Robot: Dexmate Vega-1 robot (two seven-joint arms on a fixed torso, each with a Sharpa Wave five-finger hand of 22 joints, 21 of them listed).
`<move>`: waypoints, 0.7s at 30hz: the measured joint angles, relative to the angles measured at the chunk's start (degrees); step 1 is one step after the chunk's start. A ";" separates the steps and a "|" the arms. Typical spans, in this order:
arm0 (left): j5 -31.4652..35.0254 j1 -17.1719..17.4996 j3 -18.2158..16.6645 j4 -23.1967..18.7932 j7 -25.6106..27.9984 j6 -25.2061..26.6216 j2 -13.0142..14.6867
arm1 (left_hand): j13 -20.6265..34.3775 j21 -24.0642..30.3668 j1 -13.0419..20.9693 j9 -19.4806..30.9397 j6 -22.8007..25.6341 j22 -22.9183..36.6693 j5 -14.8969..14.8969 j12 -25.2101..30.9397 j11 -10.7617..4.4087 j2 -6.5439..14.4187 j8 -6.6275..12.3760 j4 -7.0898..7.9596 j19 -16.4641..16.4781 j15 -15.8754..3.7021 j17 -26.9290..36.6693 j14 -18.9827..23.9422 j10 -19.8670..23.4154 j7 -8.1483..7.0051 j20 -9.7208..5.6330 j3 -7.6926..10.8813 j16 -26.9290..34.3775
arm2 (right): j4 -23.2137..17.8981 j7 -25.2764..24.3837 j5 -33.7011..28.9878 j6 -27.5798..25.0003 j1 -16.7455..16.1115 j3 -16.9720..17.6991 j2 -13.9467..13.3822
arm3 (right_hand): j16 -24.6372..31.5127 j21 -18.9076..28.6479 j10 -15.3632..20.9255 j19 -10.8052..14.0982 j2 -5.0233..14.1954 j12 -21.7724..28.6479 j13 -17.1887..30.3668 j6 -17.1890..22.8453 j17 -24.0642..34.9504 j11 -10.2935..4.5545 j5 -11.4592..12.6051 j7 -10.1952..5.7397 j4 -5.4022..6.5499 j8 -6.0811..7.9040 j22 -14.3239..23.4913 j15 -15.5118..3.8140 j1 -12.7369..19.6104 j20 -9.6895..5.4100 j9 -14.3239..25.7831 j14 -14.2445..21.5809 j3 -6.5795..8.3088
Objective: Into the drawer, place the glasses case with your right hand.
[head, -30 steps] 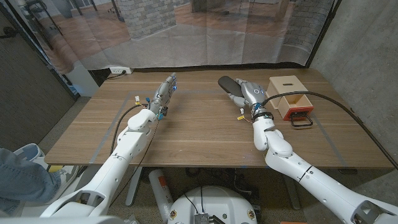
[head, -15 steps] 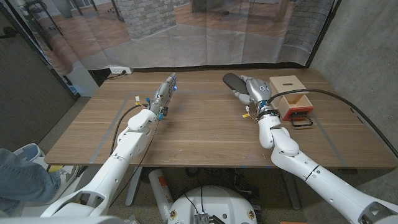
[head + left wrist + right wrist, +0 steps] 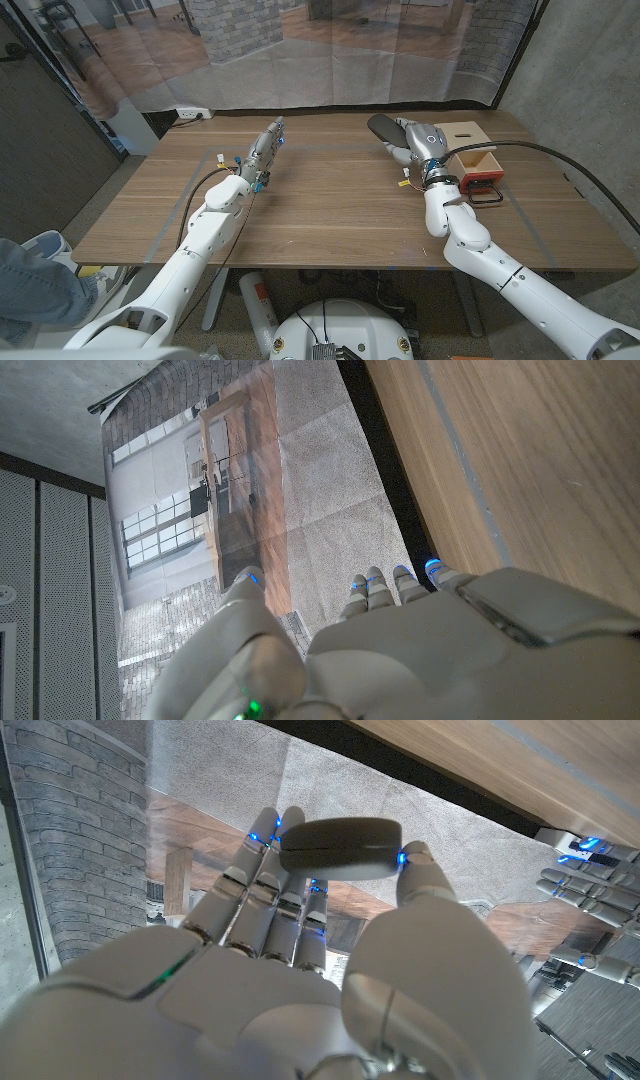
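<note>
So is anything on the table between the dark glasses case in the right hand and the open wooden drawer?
Nothing visible: the dark glasses case, held by the right hand, sits just left of the open wooden drawer.

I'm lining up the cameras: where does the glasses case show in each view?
Head view: glasses case held up in the right hand, left of the wooden drawer.
Right wrist view: case pinched between the fingers.
Left wrist view: not in it.
Shared landmark: the wooden table.

A wooden table (image 3: 320,200) stands before a printed backdrop (image 3: 300,50) showing a brick column and wood floor. A grey concrete wall (image 3: 590,90) rises alongside; a white power strip (image 3: 192,114) lies at the backdrop's foot.
</note>
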 measured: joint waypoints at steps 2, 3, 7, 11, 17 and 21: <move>0.03 -0.02 0.00 -0.08 -0.01 0.14 0.09 | 0.00 0.00 0.00 0.00 0.00 0.00 0.00 0.00 0.00 0.00 0.00 0.00 0.00 0.00 0.00 0.00 0.00 0.00 0.00 0.00 0.00 | -0.21 0.01 -0.02 -0.01 -0.13 0.21 -0.13 | 0.00 0.00 0.00 0.00 0.00 0.00 -0.01 0.00 0.00 0.00 0.00 0.00 0.00 0.00 0.00 0.00 0.00 0.00 0.01 0.00 0.00; 0.05 -0.03 0.00 -0.11 -0.02 0.22 0.14 | 0.00 0.00 0.00 0.00 0.00 0.00 0.00 0.00 0.00 0.00 0.00 0.00 0.00 0.00 0.00 0.00 0.00 0.00 0.00 0.00 0.00 | -0.29 0.03 -0.08 -0.07 -0.22 0.34 -0.21 | 0.00 0.00 0.00 0.00 0.00 0.00 -0.01 0.00 0.00 0.00 0.00 0.00 0.00 0.00 0.00 0.00 0.00 0.00 0.02 0.00 0.00; 0.10 -0.14 0.01 -0.15 -0.03 0.35 0.21 | 0.00 0.00 0.00 0.00 0.22 0.00 0.00 0.00 0.00 0.00 0.00 0.00 0.00 0.00 0.00 0.00 0.00 0.22 0.00 0.00 0.00 | -0.80 0.04 -0.21 -0.35 -0.74 1.17 -0.63 | 0.00 0.00 0.00 0.00 0.00 -0.09 -0.01 0.00 -0.01 0.00 -0.03 0.00 0.00 0.00 0.00 0.00 0.00 0.00 0.05 0.00 0.00; 0.12 -0.24 0.02 -0.17 -0.08 0.44 0.25 | 0.00 0.00 0.00 0.00 0.21 0.00 0.00 0.00 0.00 0.00 0.00 0.00 0.00 0.00 0.00 0.00 0.00 0.22 0.00 0.00 0.00 | -1.15 0.04 -0.30 -0.62 -1.11 1.74 -0.90 | 0.00 0.26 0.12 0.00 -0.01 0.02 -0.07 0.40 -0.01 -0.12 -0.03 -0.41 0.23 -0.05 0.00 0.08 0.01 0.00 0.05 0.11 -0.24; 0.11 -0.41 0.02 -0.16 -0.16 0.45 0.24 | 0.00 0.00 0.00 0.00 0.21 0.00 0.00 0.00 0.00 0.00 0.00 0.00 0.00 0.00 0.00 0.00 0.00 0.21 0.00 0.00 0.00 | -1.81 -0.01 -0.38 -1.17 -1.98 2.89 -1.42 | -0.23 0.45 0.20 0.00 -0.01 0.02 -0.05 0.41 -0.01 -0.17 -0.04 -0.41 0.22 -0.05 0.00 -0.13 0.01 0.00 0.05 0.53 -0.24; 0.10 -0.55 -0.01 -0.11 -0.18 0.45 0.24 | 0.00 0.00 0.00 0.00 0.21 0.00 0.01 0.00 0.00 0.00 0.00 0.00 0.00 0.00 0.00 0.00 0.00 0.21 0.00 0.00 0.00 | -2.22 -0.31 -0.38 -1.51 -2.72 3.74 -1.80 | -0.23 0.45 0.29 0.00 -0.01 0.02 -0.03 0.71 0.01 -0.08 -0.04 -0.71 0.22 -0.15 -0.01 -0.13 0.01 0.00 0.08 0.53 -0.24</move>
